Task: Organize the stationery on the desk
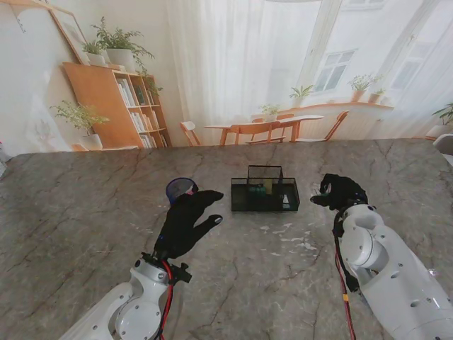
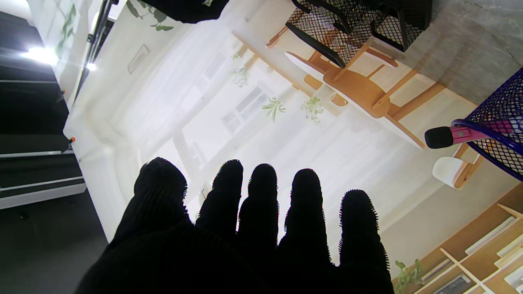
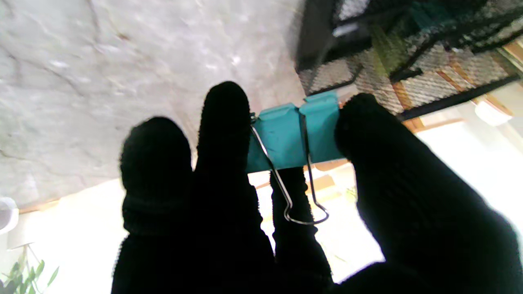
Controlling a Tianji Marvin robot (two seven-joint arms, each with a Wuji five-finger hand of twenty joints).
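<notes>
While your right hand's fingers [image 3: 224, 118] pinch the teal binder clip [image 3: 292, 134] just right of the black mesh organizer [image 1: 265, 194], its smooth sides could slip; your left hand [image 1: 185, 223] hangs spread, empty, near the blue mesh cup [image 1: 180, 188].

The left hand [image 1: 185, 223] hovers flat, fingers spread and holding nothing; the right hand [image 1: 340, 191] has fingers and thumb pinched closed.
</notes>
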